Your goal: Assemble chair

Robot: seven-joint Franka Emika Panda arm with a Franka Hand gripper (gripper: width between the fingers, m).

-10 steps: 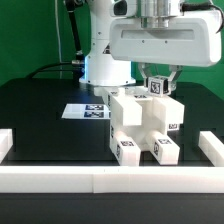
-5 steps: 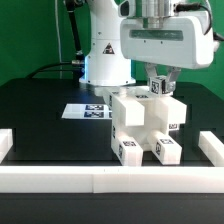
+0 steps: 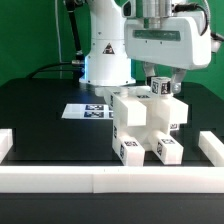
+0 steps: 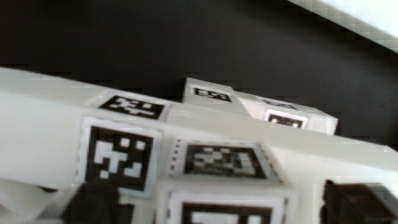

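Note:
The white blocky chair point(image 3: 146, 125) stands partly put together near the front wall, with black-and-white tags on its parts. A small tagged chair piece point(image 3: 160, 86) sits on top of it at the back. My gripper point(image 3: 161, 84) hangs straight above and straddles this piece, one finger on each side. In the wrist view the tagged piece point(image 4: 222, 200) lies between my dark fingers point(image 4: 86, 205), with a pale gap on both sides. The jaws look open and spread wide. The lower parts of the piece are hidden behind the chair body.
A long white border wall point(image 3: 60, 178) runs along the front with raised ends at both sides. The marker board point(image 3: 85, 110) lies flat on the black table point(image 3: 40, 110) to the exterior view's left of the chair. The robot base point(image 3: 105, 60) stands behind.
My wrist and its camera housing have turned a little. The chair and the top piece have stayed almost in place.

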